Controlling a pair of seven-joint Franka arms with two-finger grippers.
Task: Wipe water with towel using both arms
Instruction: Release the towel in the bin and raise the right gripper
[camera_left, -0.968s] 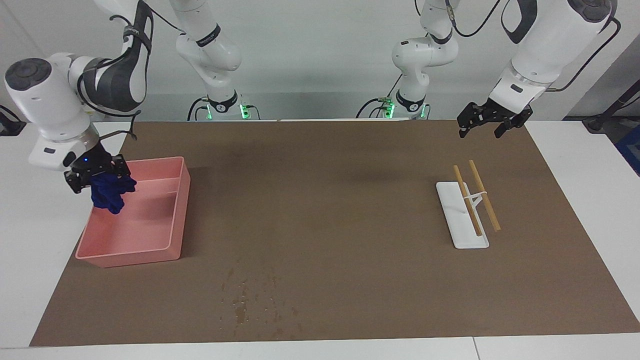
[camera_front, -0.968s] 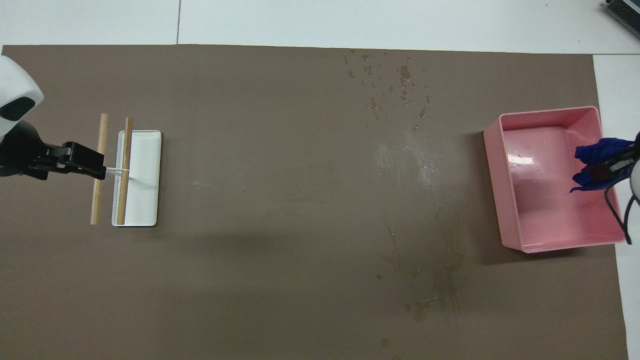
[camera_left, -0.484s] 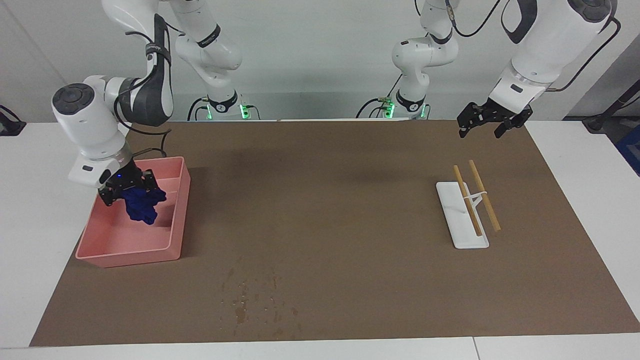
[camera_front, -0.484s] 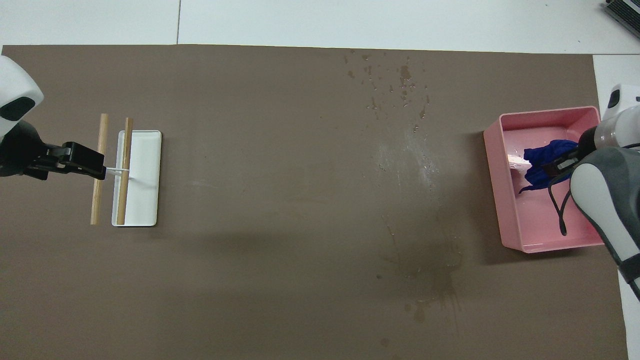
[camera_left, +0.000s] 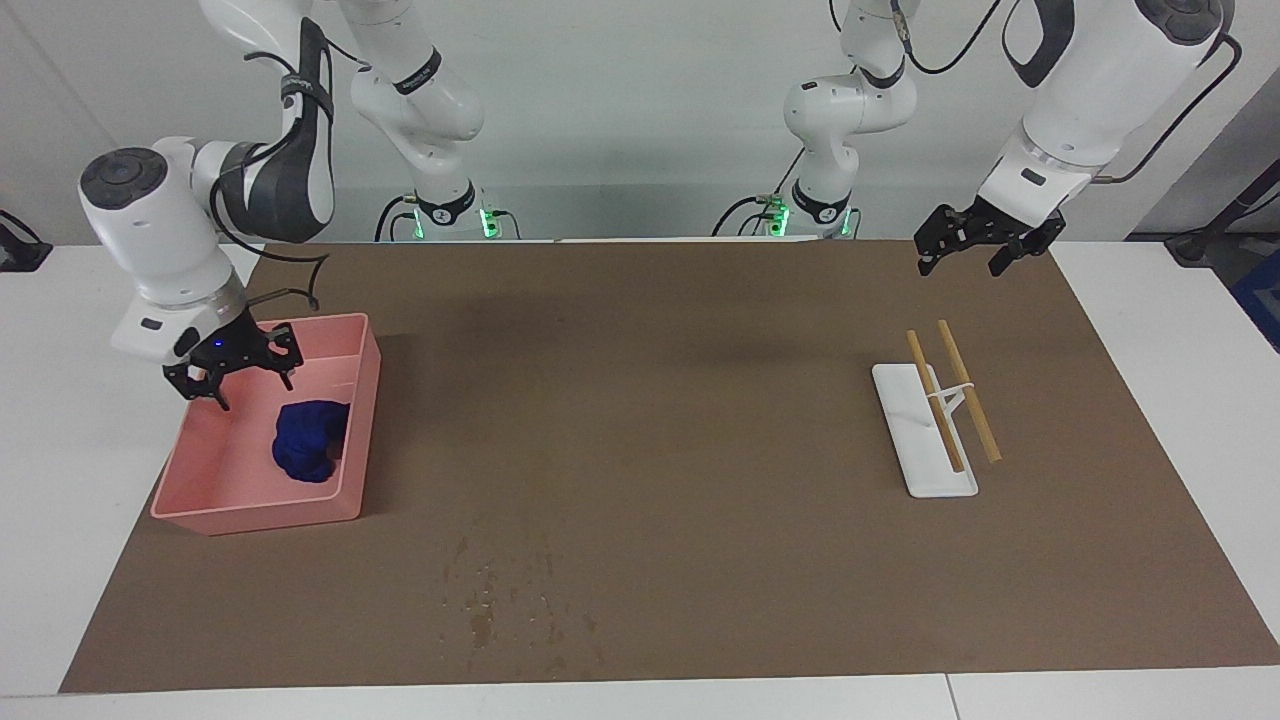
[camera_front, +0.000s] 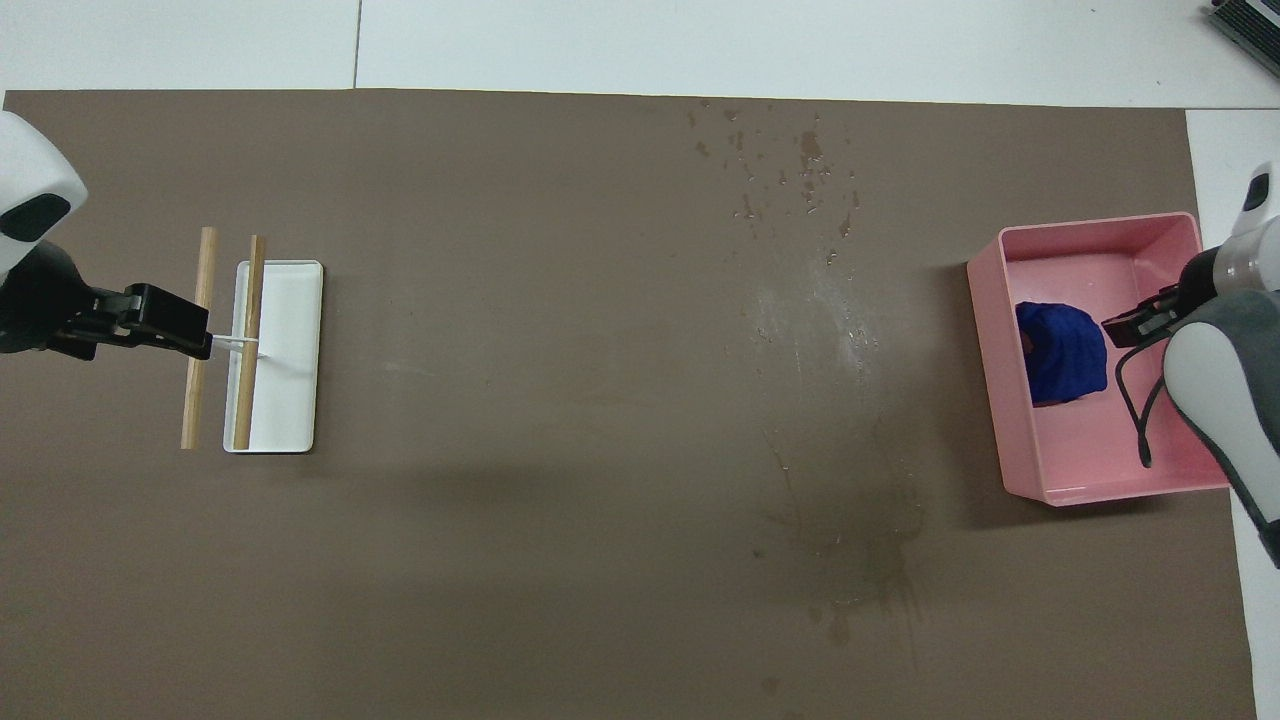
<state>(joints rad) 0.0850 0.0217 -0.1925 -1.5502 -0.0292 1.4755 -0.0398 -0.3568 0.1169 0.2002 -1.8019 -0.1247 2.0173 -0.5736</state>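
- The bench (camera_left: 640, 225) carries a wide brown mat (camera_left: 660, 420), with water spots (camera_front: 790, 165) on its part farthest from the robots.
- Right arm (camera_left: 160, 220) reaches over the pink tray (camera_left: 300, 515) at its own end; the right gripper (camera_left: 235, 385) hangs above the tray, fingers spread apart and empty.
- Left arm (camera_left: 1090, 90) waits — the left gripper (camera_left: 960, 262) hangs over the mat near the white rack (camera_left: 915, 455), fingers apart.
- The rack carries two wooden sticks (camera_left: 950, 395).
- The towel (camera_left: 308, 440) — deep blue, crumpled — lies inside the tray, clear of the fingers.
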